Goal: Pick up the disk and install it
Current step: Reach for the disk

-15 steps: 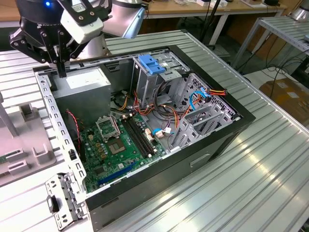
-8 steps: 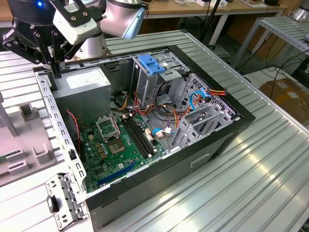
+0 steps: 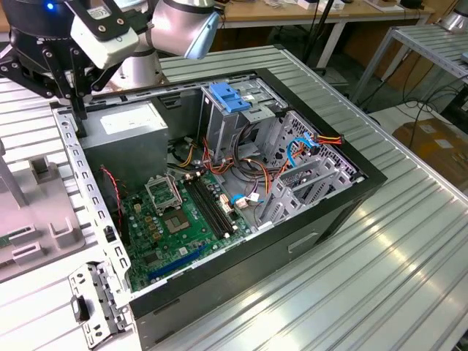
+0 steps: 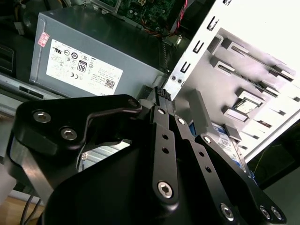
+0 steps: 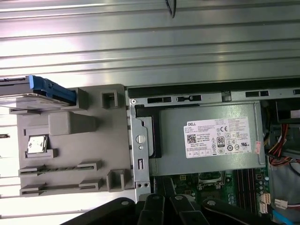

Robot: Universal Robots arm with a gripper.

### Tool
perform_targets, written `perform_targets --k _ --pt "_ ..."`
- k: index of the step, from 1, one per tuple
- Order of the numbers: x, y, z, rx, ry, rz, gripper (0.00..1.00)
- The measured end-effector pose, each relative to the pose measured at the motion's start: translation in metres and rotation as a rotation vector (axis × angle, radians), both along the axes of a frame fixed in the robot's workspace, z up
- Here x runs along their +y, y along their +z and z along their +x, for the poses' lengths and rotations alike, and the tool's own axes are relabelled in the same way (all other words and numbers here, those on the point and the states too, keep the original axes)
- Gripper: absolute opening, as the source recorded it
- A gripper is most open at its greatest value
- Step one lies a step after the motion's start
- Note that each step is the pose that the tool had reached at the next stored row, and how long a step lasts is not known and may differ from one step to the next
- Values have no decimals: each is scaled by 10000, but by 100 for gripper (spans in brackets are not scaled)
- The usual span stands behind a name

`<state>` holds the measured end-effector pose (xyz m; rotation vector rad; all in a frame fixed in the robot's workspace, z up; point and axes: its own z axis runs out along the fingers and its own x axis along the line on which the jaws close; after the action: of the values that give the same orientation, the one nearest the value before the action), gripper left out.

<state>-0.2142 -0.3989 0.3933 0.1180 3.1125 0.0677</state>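
Note:
The disk (image 5: pixel 33 96) lies on its side at the far edge of a grey plastic fixture (image 5: pixel 70 154), outside the computer case, with a blue carrier rail along its edge. In the second wrist view a strip of the disk's (image 4: pixel 228 140) white-and-blue label shows past the gripper body. My gripper (image 4: pixel 161 92) is shut with nothing between its fingers. It hangs over the case's rear wall (image 3: pixel 73 139), between the fixture and the grey power supply (image 3: pixel 128 139). The gripper (image 3: pixel 76 102) is a hand's width away from the disk and touches nothing.
The open case (image 3: pixel 351 183) lies on a ribbed metal table, with the motherboard (image 3: pixel 175 219), loose cables and a metal drive cage topped by a blue bracket (image 3: pixel 230 99) inside. The fixture (image 3: pixel 44 212) sits at the exterior view's left. A loose metal bracket (image 3: pixel 91 307) lies beside the case.

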Motion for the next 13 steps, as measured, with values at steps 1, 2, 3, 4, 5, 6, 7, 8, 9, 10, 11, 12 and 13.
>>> perform_targets --k 1,2,3,4,5,6,7,8,9,10,11,12,13 --pt "0 0 -9 1 0 -1 11" --pt "0 0 -22 0 0 -1 11" --pt "0 0 -38 1 0 -1 11" --pt "0 0 -46 0 0 0 11" --pt "0 0 -65 0 0 0 11" --pt "0 0 -88 1 0 -1 11" --pt "0 0 -106 0 -1 0 11" --pt "0 0 -129 0 -1 0 11" --pt "0 0 -148 1 -1 -1 11" --pt "0 0 -162 1 0 -1 11" --pt "0 0 -179 0 0 -1 11" --pt "0 0 -194 0 0 -1 11" --pt "0 0 -214 0 0 -1 11"
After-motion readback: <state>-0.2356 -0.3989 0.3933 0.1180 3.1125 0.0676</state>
